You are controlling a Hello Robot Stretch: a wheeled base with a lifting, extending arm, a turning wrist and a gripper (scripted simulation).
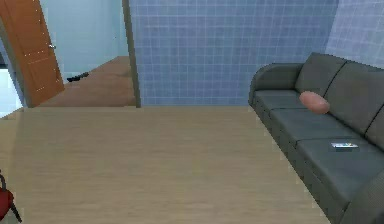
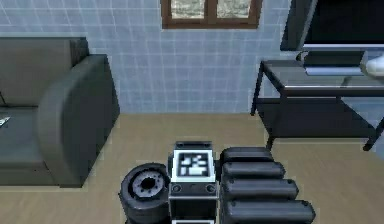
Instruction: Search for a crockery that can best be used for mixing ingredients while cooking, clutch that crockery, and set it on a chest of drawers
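Arm side view, arm (image 2: 255, 188) drawn in low; jaws' load unclear

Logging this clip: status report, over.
Hand low by the base, load unclear. Bowl search under way. Sofa on forward view's right, table on arm side view's right.

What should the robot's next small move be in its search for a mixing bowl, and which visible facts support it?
Probably turn toward the table: a pale rounded thing beside the screen there is cut by the arm side view's right edge and might be a bowl. The sofa ahead carries a cushion and a small flat item, nothing bowl-like.
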